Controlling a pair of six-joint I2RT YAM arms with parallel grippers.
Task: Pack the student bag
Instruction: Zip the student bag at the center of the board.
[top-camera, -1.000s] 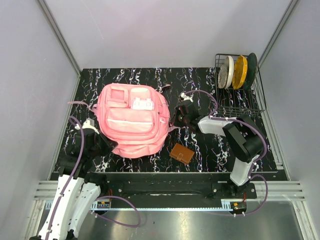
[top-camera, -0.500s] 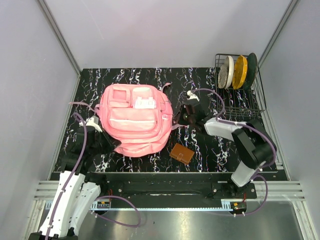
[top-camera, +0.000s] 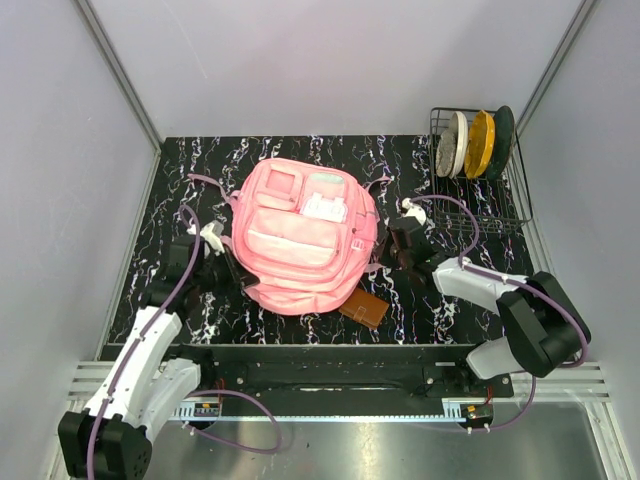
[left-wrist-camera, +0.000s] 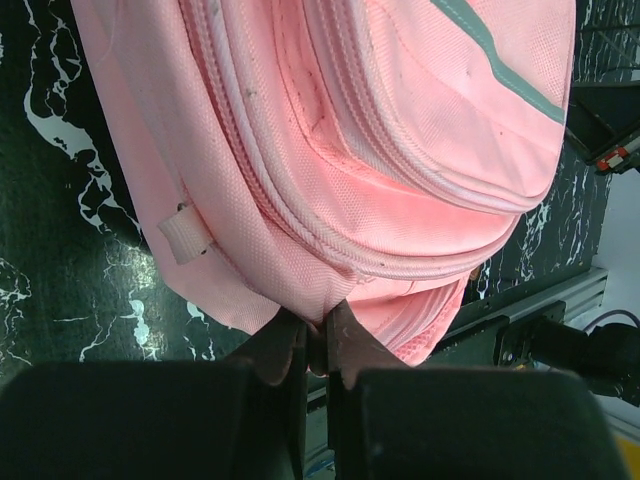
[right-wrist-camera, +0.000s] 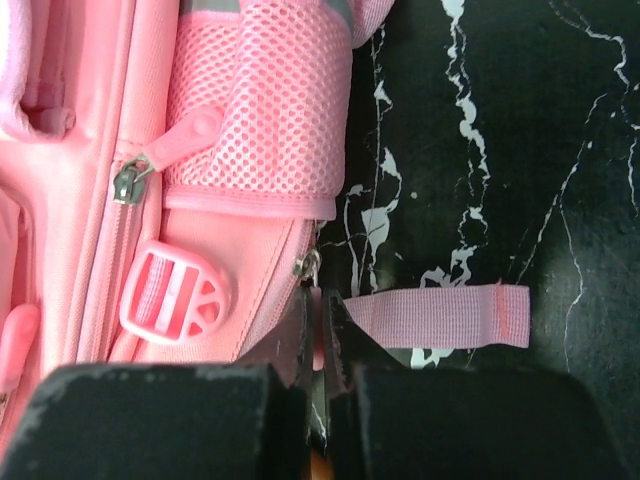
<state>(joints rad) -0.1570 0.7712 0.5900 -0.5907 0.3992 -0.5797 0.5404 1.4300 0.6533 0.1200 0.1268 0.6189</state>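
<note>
Student bag lies front-up mid-table: soft padded pink woven fabric, stitched zip pockets, mint trim, white label. The zips in view look closed, contents can't be told. Its side has a pink mesh pocket, a round plastic buckle and a flat webbing strap lying on the table. Left gripper is clamped on the fabric seam at the bag's left edge. Right gripper is pinched together on a zip's pull tab at the bag's side, by the strap. A flat brown rectangular item sits at the bag's near-right edge, touching or tucked under, unclear. The wire rack in the far-right corner holds four upright discs: speckled grey, white, yellow, dark green. Table is glossy black with white marble veins.
</note>
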